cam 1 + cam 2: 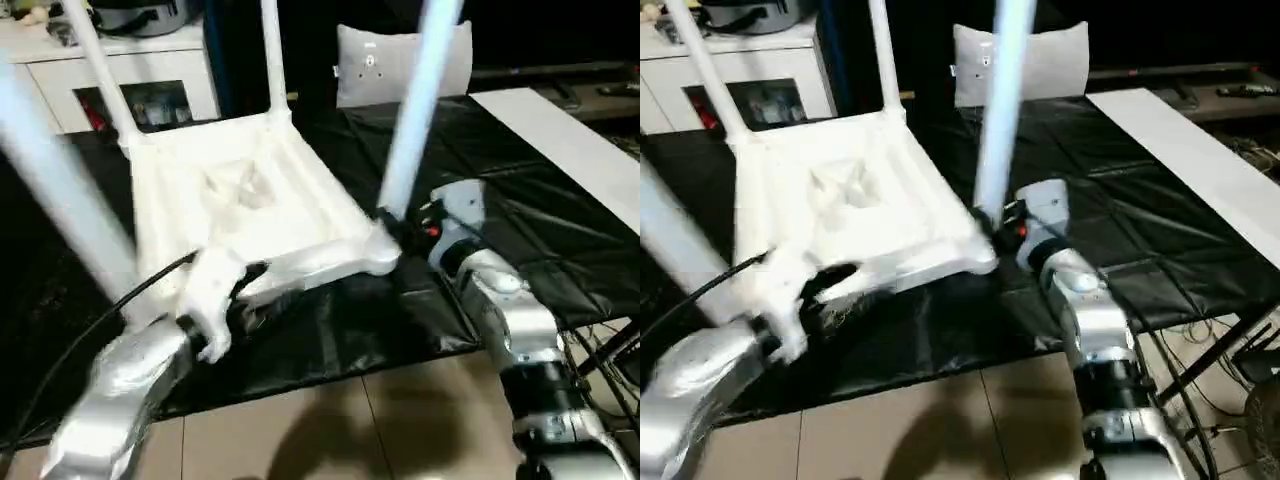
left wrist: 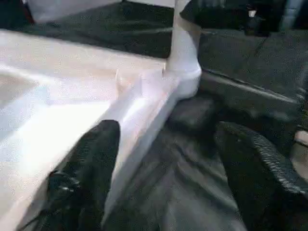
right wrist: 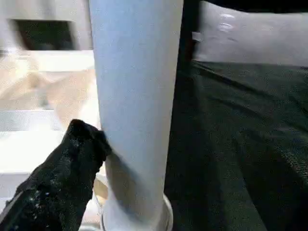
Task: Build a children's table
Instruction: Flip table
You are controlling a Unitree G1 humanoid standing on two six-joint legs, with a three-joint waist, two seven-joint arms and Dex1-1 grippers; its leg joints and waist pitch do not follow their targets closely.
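The children's table lay upside down on the black sheet, legs rising toward 12 o'clock. The right gripper was closed around the near-right leg just above its socket. The left gripper stood open astride the top's near rim, at 9 o'clock from that leg.

A grey cushion stands at the back beside a white cabinet — black sheeting covers the work table.
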